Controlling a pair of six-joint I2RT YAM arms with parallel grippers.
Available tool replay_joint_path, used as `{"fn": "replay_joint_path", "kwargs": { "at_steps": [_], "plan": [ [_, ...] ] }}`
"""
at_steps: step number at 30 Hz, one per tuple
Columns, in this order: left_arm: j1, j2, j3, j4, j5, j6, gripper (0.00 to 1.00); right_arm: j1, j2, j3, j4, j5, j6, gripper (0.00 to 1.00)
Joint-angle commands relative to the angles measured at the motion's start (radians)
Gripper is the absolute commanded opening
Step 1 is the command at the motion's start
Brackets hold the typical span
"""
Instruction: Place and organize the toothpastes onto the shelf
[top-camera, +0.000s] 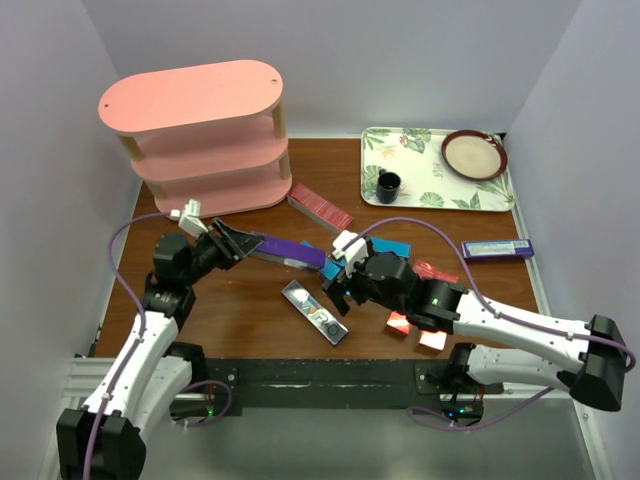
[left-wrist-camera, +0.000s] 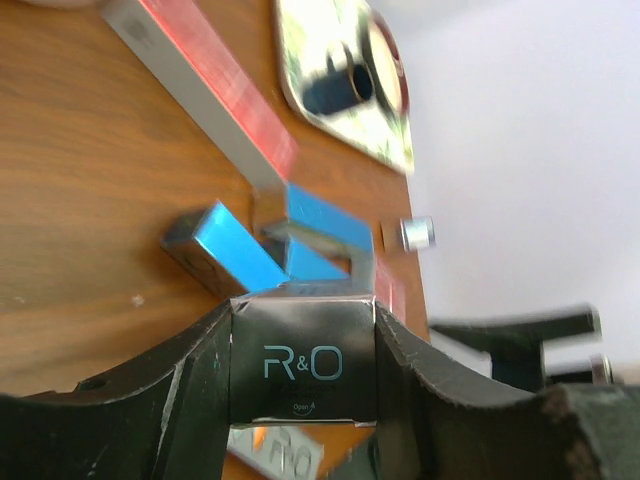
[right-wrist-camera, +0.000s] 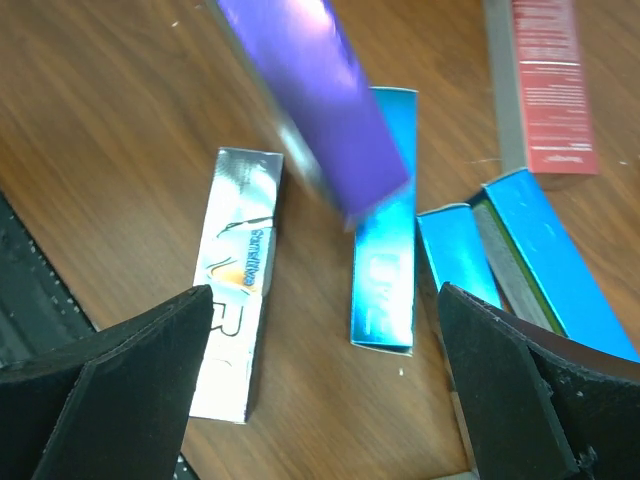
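Observation:
The pink three-tier shelf (top-camera: 200, 140) stands at the far left with nothing on its boards. My left gripper (top-camera: 235, 243) is shut on one end of a purple carton (top-camera: 290, 252), held above the table and pointing right; its dark end flap (left-wrist-camera: 303, 360) sits between the fingers. My right gripper (top-camera: 340, 285) is open and empty above the table, over a silvery carton (right-wrist-camera: 237, 330) and blue cartons (right-wrist-camera: 385, 240) (right-wrist-camera: 455, 255) (right-wrist-camera: 560, 270). The held purple carton (right-wrist-camera: 310, 90) hangs above them. A red carton (top-camera: 320, 208) lies near the shelf's foot.
A floral tray (top-camera: 420, 185) at the far right holds a brown plate (top-camera: 474, 154) and a dark cup (top-camera: 388, 186). Another purple carton (top-camera: 497, 249) lies at the right edge. Red cartons (top-camera: 400, 323) lie partly under my right arm.

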Motion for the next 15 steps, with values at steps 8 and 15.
{"fn": "replay_joint_path", "kwargs": {
  "at_steps": [8, 15],
  "plan": [
    [0.016, -0.114, -0.281, 0.502, -0.793, -0.369, 0.11, 0.003, -0.14, -0.065, 0.029, 0.15, 0.029, 0.99],
    [0.019, 0.067, -0.389, 0.803, -1.039, -0.498, 0.14, 0.001, -0.185, -0.096, 0.027, 0.141, 0.023, 0.99]
  ]
}}
